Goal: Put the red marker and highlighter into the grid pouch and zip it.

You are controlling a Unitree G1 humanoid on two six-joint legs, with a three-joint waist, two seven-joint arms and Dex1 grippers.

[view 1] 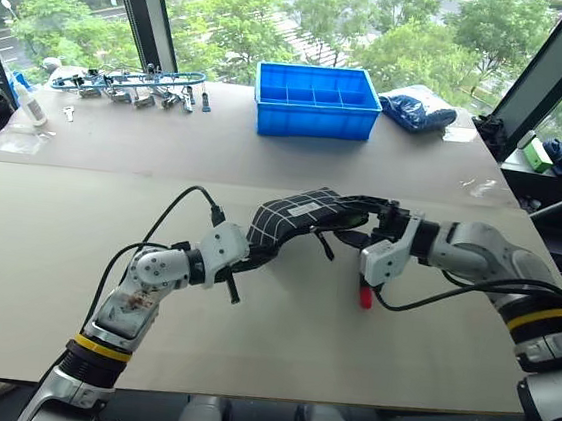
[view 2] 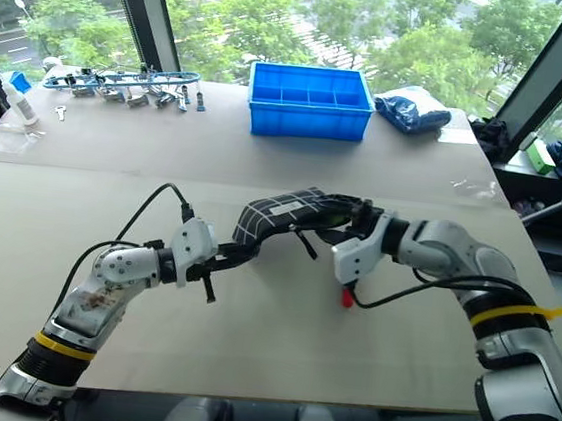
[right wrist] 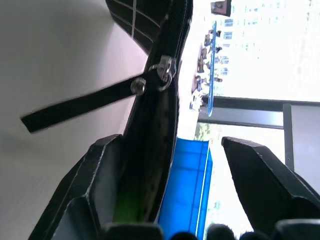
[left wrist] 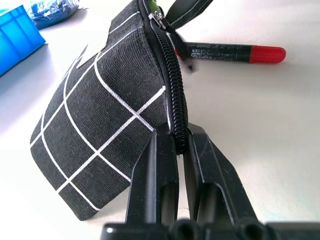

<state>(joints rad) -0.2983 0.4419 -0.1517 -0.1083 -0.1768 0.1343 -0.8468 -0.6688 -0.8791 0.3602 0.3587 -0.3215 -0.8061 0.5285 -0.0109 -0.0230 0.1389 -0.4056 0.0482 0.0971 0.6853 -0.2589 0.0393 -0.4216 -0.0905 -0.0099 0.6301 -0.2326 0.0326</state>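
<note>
The grid pouch is hanging just above the tabletop, probably so its mouth stays reachable. The left end effector, nearest, is pinching the pouch's zipper edge with fingers fully closed, its forearm reaching forward and inward. The red marker is lying on the tabletop beside the pouch, not yet inside. Beyond, the right end effector is standing partly open at the pouch's mouth, gripping nothing, near the pull cord. Something green, likely the highlighter, is showing inside. A blue bin is sitting farthest back.
</note>
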